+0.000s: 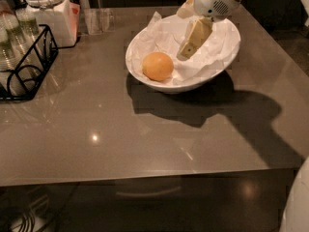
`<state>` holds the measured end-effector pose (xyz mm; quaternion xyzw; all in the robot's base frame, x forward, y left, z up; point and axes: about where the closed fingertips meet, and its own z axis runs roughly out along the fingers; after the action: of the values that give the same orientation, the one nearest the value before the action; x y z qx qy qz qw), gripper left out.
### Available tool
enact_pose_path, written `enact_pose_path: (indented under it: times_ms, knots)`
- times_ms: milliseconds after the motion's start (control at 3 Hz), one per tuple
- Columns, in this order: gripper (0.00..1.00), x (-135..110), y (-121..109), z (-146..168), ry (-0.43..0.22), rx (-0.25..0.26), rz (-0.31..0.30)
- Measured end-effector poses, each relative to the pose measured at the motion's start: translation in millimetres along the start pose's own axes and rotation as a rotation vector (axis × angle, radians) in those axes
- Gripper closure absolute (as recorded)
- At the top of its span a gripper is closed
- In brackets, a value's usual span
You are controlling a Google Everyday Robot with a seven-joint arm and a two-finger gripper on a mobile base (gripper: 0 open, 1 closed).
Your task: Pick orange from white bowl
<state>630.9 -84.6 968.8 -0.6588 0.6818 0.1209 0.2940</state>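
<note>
The orange (158,66) lies in the left part of the white bowl (227,62), on crumpled white paper. The bowl stands at the back middle of the grey table (120,129). My gripper (189,48) reaches down from the upper right into the bowl's middle, its tip a short way to the right of the orange and apart from it. It holds nothing that I can see.
A black wire rack (24,64) with glass bottles stands at the left edge. A white lidded jar (48,13) and a clear glass (98,21) stand at the back left. My arm's shadow falls across the table to the right.
</note>
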Motion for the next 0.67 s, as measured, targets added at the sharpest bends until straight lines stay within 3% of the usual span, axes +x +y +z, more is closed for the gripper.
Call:
enact_pose_path:
  times_ms: [333,667]
  knots:
    - [0.36,0,0,0,0.0,0.0,0.0]
    - [0.2,2,-1,20,-0.024,-0.044,0.013]
